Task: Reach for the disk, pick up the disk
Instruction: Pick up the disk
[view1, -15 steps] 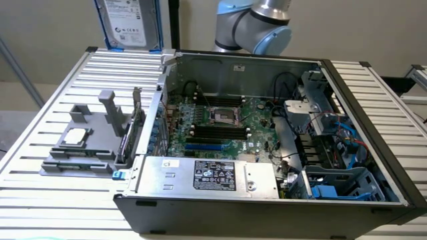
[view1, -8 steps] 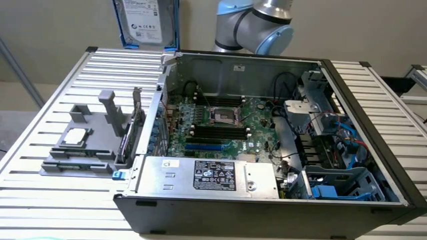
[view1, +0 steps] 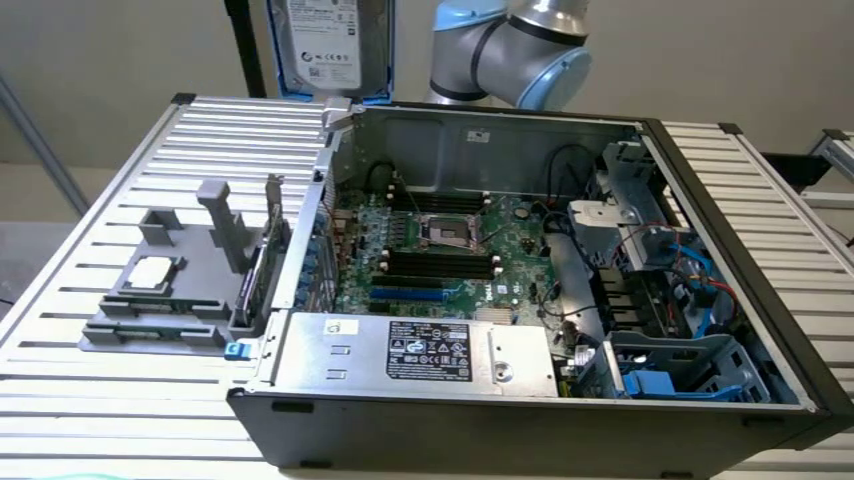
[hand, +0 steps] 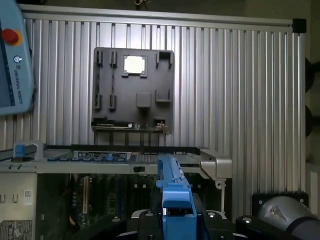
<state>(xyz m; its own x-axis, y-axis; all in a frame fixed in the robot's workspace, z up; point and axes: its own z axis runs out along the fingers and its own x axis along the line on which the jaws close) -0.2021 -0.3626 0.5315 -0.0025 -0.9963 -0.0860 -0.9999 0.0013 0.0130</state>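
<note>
Exterior view: the open black computer case (view1: 534, 425) and the ribbed aluminium desk (view1: 761, 190) are seen obliquely from above, at middling range.
Wrist view: the desk is faced straight down, from well above.
Shared: dark grey plastic fixture plate (hand: 134, 95), case's side wall, desk slats.

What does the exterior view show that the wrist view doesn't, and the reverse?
Exterior: the disk with its label face showing, up beyond the open case; CPU socket; arm joint.
Wrist: the disk edge-on, blue carrier gripped in the hand; teach pendant.
Both: the disk, the case, the grey fixture holding the square chip, the slatted table.
</note>
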